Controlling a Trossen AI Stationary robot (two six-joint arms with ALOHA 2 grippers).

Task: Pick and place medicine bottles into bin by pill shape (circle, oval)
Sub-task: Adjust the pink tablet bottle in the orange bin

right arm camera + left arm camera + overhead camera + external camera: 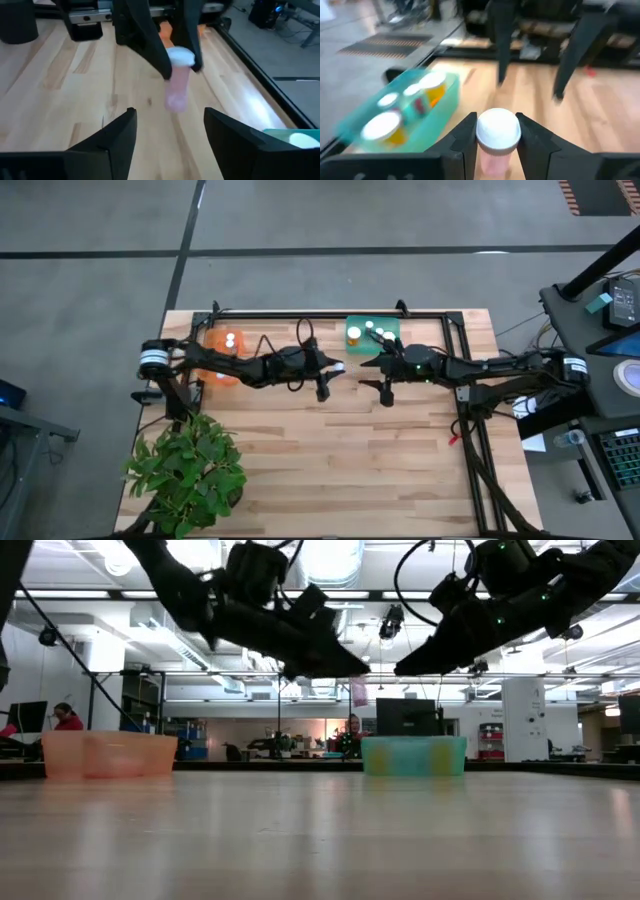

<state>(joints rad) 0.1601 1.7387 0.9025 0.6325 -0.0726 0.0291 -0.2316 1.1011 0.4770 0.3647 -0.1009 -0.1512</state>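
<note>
A small bottle [496,150] with a pale pink body and a round white cap hangs above the middle of the table, and my left gripper [497,131] is shut on it. My right gripper [170,132] stands open just to the bottle's right, facing my left gripper [336,368]; its fingers touch nothing. From the right wrist the bottle [177,82] shows between the left arm's two fingers. An orange bin [225,352] holding two bottles sits at the far left. A green bin [372,334] with several white-capped bottles sits at the far middle. My left gripper pinches the bottle at its cap end [498,129] between its two fingers [156,50], one on each side. The fingers come nearly level from the table's left. The bottle stands roughly upright, cap up, with its body hanging below the fingers, lifted clear of the table.
A potted green plant [186,470] stands at the near left corner. A dark frame rail [330,314] runs along the far edge and another down the right side [468,430]. Bare wood lies across the near middle [340,470].
</note>
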